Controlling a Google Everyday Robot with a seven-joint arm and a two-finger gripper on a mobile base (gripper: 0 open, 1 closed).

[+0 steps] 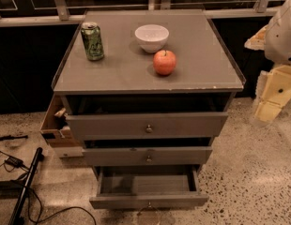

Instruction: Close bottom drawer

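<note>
The grey cabinet [145, 81] has three drawers, all pulled out somewhat. The bottom drawer [149, 200] is pulled out the farthest, low at the picture's front. Its inside [148, 184] shows bare, and its handle [149, 204] sits at the centre of the flat front. Above it are the mid drawer [148, 156] and the top drawer [148, 125]. My arm's white and pale yellow parts hang at the right edge. The gripper [270, 104] is there, right of the cabinet, well above and away from the bottom drawer.
On the cabinet top stand a green can [92, 41], a white bowl [151, 37] and a red apple [164, 62]. A cardboard box [54, 128] sits against the cabinet's left side. Cables and a black pole [24, 186] lie on the speckled floor at left.
</note>
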